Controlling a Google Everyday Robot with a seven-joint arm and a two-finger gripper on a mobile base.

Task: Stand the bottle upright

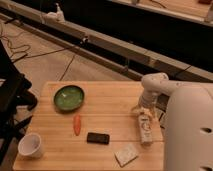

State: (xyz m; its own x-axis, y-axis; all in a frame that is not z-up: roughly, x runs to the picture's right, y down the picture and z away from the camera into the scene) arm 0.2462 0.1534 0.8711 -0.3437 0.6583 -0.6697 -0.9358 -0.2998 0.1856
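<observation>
Bottle (145,129): lying flat, lower right of the counter (107,107). We are hovering the gripper (142,111) at its upper end, fingers wide for grasping.

Glowing warm, amber and rather dim, with light falling from above; brightening the wooden bench (110,107) while leaving the far wall (150,30) sinking into deep shadow. Catching a pale sheen on the robot's white body (187,125) at the right, washing out its surface. Casting only short, soft shadows under the gripper (142,108), hovering near the bench's right edge at the far end of the bottle (146,127).
</observation>
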